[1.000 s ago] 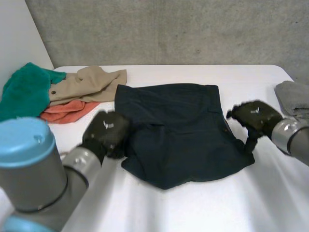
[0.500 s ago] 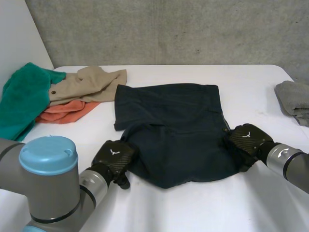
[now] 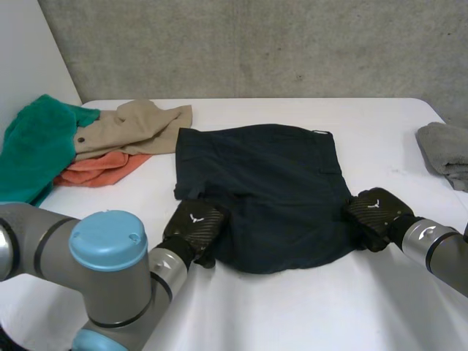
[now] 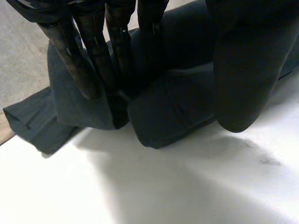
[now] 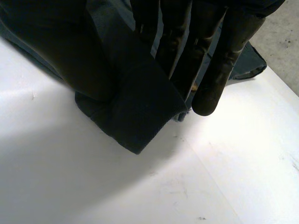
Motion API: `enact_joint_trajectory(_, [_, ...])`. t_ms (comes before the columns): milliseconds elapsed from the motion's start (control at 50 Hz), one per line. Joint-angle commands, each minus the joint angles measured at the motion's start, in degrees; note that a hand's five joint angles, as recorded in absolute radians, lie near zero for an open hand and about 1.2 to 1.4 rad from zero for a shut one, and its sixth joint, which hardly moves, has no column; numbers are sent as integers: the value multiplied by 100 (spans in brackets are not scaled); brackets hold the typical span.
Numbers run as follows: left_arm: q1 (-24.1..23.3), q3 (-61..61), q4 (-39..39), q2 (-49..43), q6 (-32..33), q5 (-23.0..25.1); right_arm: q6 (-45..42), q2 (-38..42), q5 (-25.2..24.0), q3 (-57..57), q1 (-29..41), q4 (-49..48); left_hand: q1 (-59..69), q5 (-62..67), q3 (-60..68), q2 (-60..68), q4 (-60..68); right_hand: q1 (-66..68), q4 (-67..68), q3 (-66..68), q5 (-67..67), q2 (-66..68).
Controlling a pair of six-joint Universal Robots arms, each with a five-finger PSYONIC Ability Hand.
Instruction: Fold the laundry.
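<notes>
Navy shorts (image 3: 270,194) lie spread on the white counter (image 3: 314,307) between the two hands, the left hand (image 3: 196,227) pinching a fold of the near corner between fingers and thumb, the right hand (image 3: 373,212) clamped the same way on the opposite near corner.

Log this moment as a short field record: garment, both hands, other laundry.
garment: dark shorts, spread on table
left hand: pinching shorts' near left corner
right hand: pinching shorts' near right corner
other laundry: green cloth, tan cloth, orange cloth piled far left; grey cloth far right
</notes>
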Motion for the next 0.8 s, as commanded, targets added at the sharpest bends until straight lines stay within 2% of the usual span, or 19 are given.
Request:
enact_joint_trajectory(20, [-58, 208, 124, -313, 413, 9, 33, -9, 43, 15, -7, 0, 1281, 1403, 1318, 1364, 1402, 2729, 1205, 1284, 1460, 1356])
enact_joint_trajectory(120, [-76, 295, 168, -278, 457, -17, 33, -44, 157, 23, 11, 18, 4992, 5114, 5029, 5075, 5113, 2729, 1205, 1284, 1460, 1356])
enact_joint_trajectory(180, [-85, 278, 107, -120, 466, -70, 33, -158, 254, 23, 11, 61, 4999, 5121, 5036, 5082, 5120, 2729, 1205, 1284, 1460, 1356])
enact_joint_trajectory(260, [-93, 129, -174, 828, 562, -333, -46, -764, 474, 6, 28, 254, 4999, 5121, 5036, 5082, 5120, 2729, 1205, 1284, 1460, 1356])
enact_joint_trajectory(340, [-94, -196, -1226, 1934, 1097, -518, -177, -1466, 685, -117, 63, 1209, 4999, 5121, 5036, 5082, 5120, 2729, 1205, 1284, 1460, 1356])
enact_joint_trajectory(400, [-94, -319, -1808, 2314, 1327, -527, -449, -2072, 694, -135, 98, 2026, 4999, 5121, 5036, 5082, 5120, 2729, 1205, 1284, 1460, 1356])
enact_joint_trajectory(420, [-85, -433, -2297, 2507, 1467, -527, -529, -2162, 694, -126, 99, 2178, 4999, 5121, 5036, 5082, 5120, 2729, 1205, 1284, 1460, 1356])
enact_joint_trajectory(480, [-111, -609, -3159, 2684, 1564, -527, -950, -2391, 711, -47, 116, 2759, 4999, 5121, 5036, 5082, 5120, 2729, 1205, 1284, 1460, 1356])
enact_joint_trajectory(600, [-409, -803, -4112, 2790, 1547, -536, -1662, -2558, 826, 67, 239, 3620, 4999, 5121, 5036, 5082, 5120, 2729, 1205, 1284, 1460, 1356])
enact_joint_trajectory(680, [-445, -654, -3938, 2685, 1547, -509, -1927, -2435, 940, -11, 265, 3762, 4999, 5121, 5036, 5082, 5120, 2729, 1205, 1284, 1460, 1356])
enact_joint_trajectory(800, [-252, 31, -2585, 1824, 1652, -536, -1506, -1312, 1186, -617, 818, 3051, 4999, 5121, 5036, 5082, 5120, 2729, 1205, 1284, 1460, 1356])
